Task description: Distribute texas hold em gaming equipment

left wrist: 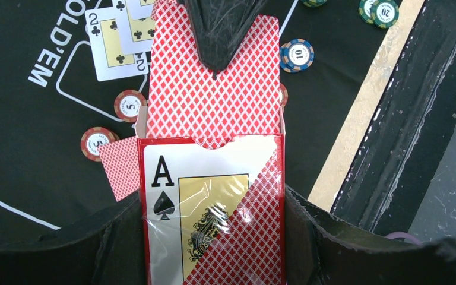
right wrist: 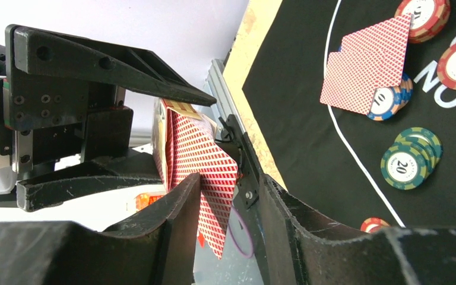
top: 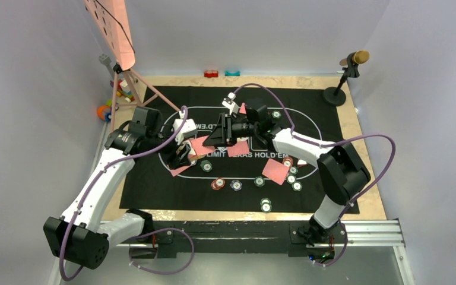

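My left gripper (left wrist: pixel 214 237) is shut on the sides of a red card box (left wrist: pixel 214 202) printed with an ace of spades, held above the mat's left part (top: pixel 181 151). Red-backed cards (left wrist: pixel 214 89) stick far out of its open top. My right gripper (right wrist: pixel 230 184) reaches in from the right (top: pixel 211 139). Its jaws stand a little apart around the protruding cards (right wrist: pixel 205 160), and one fingertip (left wrist: pixel 218 35) lies over the card back. Two face-up cards (left wrist: pixel 110 47), face-down cards (top: pixel 275 170) and red (left wrist: pixel 130 105), blue (left wrist: pixel 300 53) and green chips (right wrist: pixel 409 157) lie on the black mat (top: pixel 154 184).
A pink board on a tripod (top: pixel 119 35) stands back left above toy blocks (top: pixel 122 95). More blocks (top: pixel 211 73) lie at the back edge. A microphone stand (top: pixel 347 68) is back right. A metal rail (top: pixel 356 228) runs along the front. The left arm's black camera mount (right wrist: pixel 95 65) is close to my right gripper.
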Available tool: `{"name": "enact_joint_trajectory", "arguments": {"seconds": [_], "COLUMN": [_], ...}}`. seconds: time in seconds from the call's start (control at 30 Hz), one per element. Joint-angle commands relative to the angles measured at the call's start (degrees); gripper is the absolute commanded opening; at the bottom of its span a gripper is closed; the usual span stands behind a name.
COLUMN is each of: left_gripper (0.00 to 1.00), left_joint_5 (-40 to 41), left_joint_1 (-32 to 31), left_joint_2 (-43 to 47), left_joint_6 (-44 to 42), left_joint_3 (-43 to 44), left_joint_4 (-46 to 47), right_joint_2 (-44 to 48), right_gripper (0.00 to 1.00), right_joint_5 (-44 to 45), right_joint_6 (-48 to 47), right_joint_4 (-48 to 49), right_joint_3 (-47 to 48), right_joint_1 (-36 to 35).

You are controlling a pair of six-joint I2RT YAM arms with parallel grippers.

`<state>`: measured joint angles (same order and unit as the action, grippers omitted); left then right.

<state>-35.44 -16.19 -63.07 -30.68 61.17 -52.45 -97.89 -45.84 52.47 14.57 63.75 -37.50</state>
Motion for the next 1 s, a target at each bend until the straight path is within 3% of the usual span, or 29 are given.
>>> {"name": "enact_joint_trajectory", "arguments": {"seconds": [0.0,0.5,0.97], "left_gripper": [0.0,0.0,0.0], "left_joint_5": [-2.2,-2.2,-1.5], "left_joint_1": [0.3,0.3,0.3], "left_joint_2": [1.6,2.0,2.0], "left_joint_6": [0.2,0.4,0.0], "left_joint_3": [1.3,1.4,1.2], "left_joint_4": [2.1,2.1,2.1], "right_joint_2": [2.7,5.2,9.1], "right_gripper": [0.42,0.37,0.05], "right_joint_5": [0.1,-0.2,-2.7], "right_joint_6": [-1.3,-2.4,0.0], "right_joint_4": [-0.9,-2.3,-0.2], "right_joint_3": [-1.5,-4.2,-6.8], "right_joint_1": [0.8,3.1,8.0]}}
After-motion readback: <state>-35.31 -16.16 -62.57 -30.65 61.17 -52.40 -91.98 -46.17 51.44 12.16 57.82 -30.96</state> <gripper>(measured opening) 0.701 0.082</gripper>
